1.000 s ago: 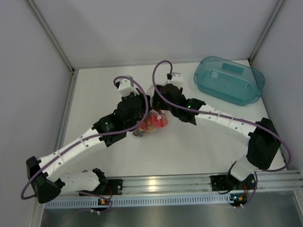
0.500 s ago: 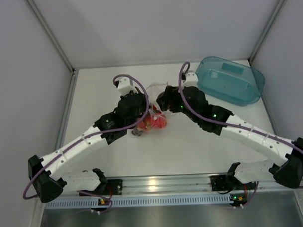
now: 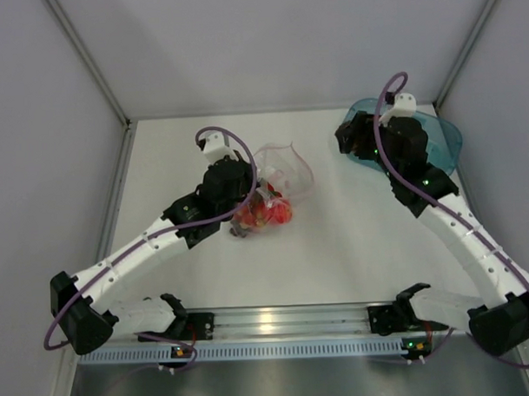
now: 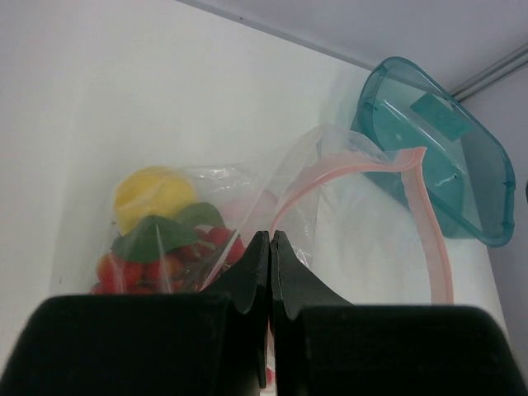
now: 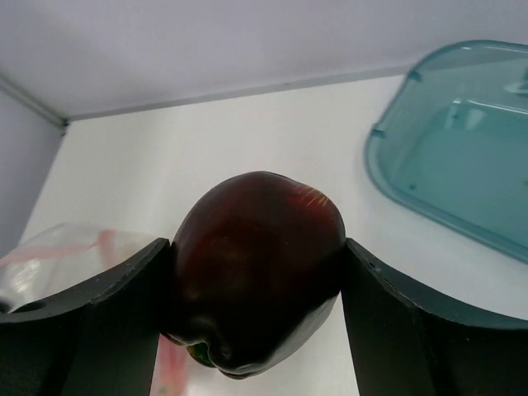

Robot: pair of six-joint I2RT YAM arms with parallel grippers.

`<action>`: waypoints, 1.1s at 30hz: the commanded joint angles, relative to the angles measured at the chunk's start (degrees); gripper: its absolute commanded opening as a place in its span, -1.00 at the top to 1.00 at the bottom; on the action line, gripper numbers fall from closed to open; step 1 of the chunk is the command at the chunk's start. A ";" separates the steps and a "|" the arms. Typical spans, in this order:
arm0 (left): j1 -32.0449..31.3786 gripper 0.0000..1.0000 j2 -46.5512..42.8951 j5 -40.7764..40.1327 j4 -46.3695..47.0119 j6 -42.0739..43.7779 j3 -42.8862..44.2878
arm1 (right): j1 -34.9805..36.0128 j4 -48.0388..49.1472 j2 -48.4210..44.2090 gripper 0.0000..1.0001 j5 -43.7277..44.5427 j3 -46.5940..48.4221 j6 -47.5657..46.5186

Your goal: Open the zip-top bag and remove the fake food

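Observation:
The clear zip-top bag (image 3: 277, 176) lies open at the table's middle, its pink-red zip strip (image 4: 429, 223) curled wide. Inside it are a yellow lemon (image 4: 153, 194), red berries with green leaves (image 4: 157, 247) and more red fruit (image 3: 269, 213). My left gripper (image 4: 271, 247) is shut on the bag's plastic edge beside the strip. My right gripper (image 5: 257, 289) is shut on the dark red apple (image 5: 257, 264) and holds it in the air next to the teal tub's near-left rim (image 3: 358, 147). The apple itself is hidden in the top view.
The teal translucent tub (image 3: 432, 140) stands at the back right, also in the right wrist view (image 5: 462, 148) and the left wrist view (image 4: 437, 148). White walls enclose the table on three sides.
My right arm has drawn back from the bag's mouth and swung right toward the teal tub, carrying the apple. The bag now lies open and uncovered. My left arm has stayed put.

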 commanded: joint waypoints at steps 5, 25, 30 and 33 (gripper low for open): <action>0.13 1.00 -1.14 4.33 1.63 -0.67 0.10 | -16.51 0.11 15.83 0.14 -0.37 8.78 -5.20; 0.22 1.00 -6.06 14.18 -0.13 5.05 1.95 | -27.77 -3.50 52.25 -0.99 -1.06 33.67 -7.23; 0.22 1.00 -5.36 14.18 -0.22 5.05 3.18 | -27.77 -6.65 46.89 -0.99 -9.55 33.94 -4.43; 0.22 1.00 -4.40 13.74 -0.22 4.52 4.41 | -29.59 -5.09 42.85 -0.99 -28.05 30.70 -0.04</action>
